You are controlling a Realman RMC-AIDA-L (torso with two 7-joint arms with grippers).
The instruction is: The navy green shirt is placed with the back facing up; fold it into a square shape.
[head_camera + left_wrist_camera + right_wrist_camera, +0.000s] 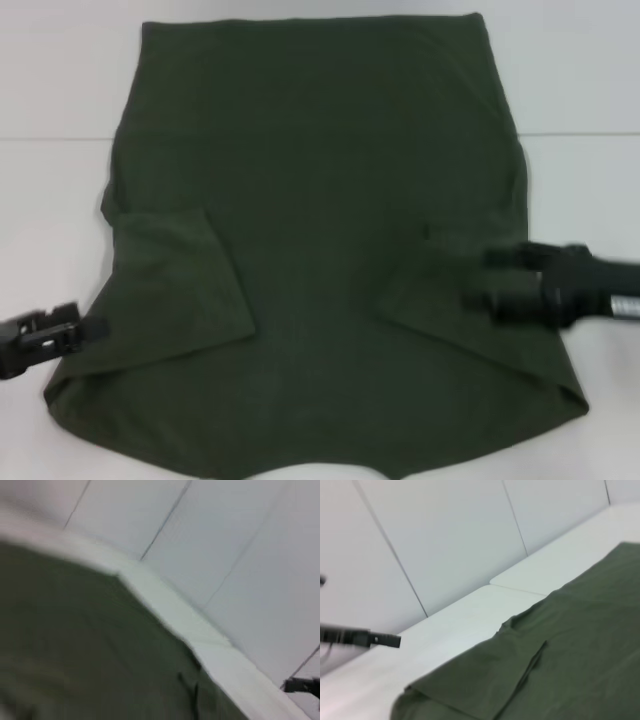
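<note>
**On the white table, a green shirt with both sleeves tucked in**

On the white table (40, 200) lies the navy green shirt (320, 200), spread flat with its plain side up. Both sleeves look folded in over the body. The shirt runs long from the robot's side to the far side, with its neck end nearest the robot.

The left gripper (85, 328) hovers at the shirt's left edge, near the left sleeve. It is open wide. The right gripper (478, 278) hangs over the folded right sleeve, and looks to hold nothing; its gap is unclear.

I think the next fold goes along the long way, near end to far end. Each gripper is closest to its own side.

White wall panels (445, 535) stand behind the table.
</note>
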